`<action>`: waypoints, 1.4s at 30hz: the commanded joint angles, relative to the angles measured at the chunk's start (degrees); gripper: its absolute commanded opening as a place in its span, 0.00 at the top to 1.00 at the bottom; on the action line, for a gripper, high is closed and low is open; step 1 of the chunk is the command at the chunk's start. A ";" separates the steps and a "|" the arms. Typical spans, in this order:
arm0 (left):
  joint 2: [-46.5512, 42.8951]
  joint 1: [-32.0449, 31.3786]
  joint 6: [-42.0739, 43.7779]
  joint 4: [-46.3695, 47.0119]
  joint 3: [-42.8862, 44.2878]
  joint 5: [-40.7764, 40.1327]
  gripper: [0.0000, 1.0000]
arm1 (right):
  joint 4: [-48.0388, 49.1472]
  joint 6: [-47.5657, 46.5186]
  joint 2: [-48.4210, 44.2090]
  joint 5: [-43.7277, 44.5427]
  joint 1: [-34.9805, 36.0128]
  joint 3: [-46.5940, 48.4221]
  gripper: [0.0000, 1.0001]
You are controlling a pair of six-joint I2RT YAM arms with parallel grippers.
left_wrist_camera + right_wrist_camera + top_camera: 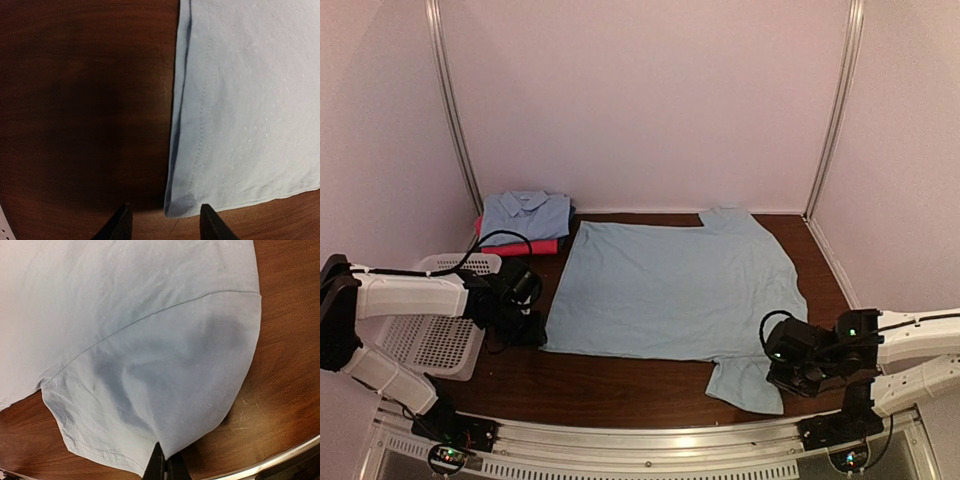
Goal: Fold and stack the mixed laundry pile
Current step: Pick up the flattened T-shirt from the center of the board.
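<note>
A large plain light blue shirt (670,285) lies spread flat across the middle of the wooden table. My left gripper (533,325) is at its near left hem corner. In the left wrist view that gripper (162,222) is open, its dark fingertips (121,220) on either side of the shirt's corner (180,205), which lies just ahead of them on the wood. My right gripper (788,368) is at the shirt's near right sleeve (745,385). In the right wrist view it (165,465) is shut on the sleeve's edge (175,375), and the cloth rises in a fold toward the jaws.
A folded light blue collared polo (525,215) rests on a magenta cloth (520,245) at the back left. A white perforated basket (430,340) stands at the left edge beside my left arm. A metal rail (280,457) runs along the table's near edge.
</note>
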 commanded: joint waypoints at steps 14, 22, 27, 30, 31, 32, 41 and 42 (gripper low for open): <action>3.17 0.35 -3.56 8.25 -4.24 7.18 0.80 | -4.00 -0.74 -2.66 2.74 -1.10 1.64 1.00; -1.51 0.34 -4.46 5.30 -4.36 8.31 1.00 | -6.59 -4.19 -3.64 5.83 -1.10 5.44 1.00; -3.54 0.60 -4.03 2.16 -1.99 7.36 1.00 | -9.67 -5.85 -1.41 9.38 -1.10 10.83 1.00; -3.66 1.97 -3.86 2.56 -0.73 9.15 1.00 | -9.84 -6.90 -1.66 11.25 -2.02 11.97 1.00; -3.70 2.44 -3.55 2.61 -0.12 9.29 1.00 | -9.94 -7.59 -1.89 11.61 -2.77 12.17 1.00; -3.70 2.97 -3.02 2.51 0.68 9.36 1.00 | -9.91 -8.44 -2.24 11.89 -3.70 12.48 1.00; 0.38 6.99 1.06 2.63 8.52 11.35 1.00 | -2.31 -25.61 -2.41 9.50 -19.13 16.33 1.00; 1.07 7.49 1.44 3.17 9.20 11.64 1.00 | -1.47 -27.87 -1.81 9.07 -21.61 17.07 1.00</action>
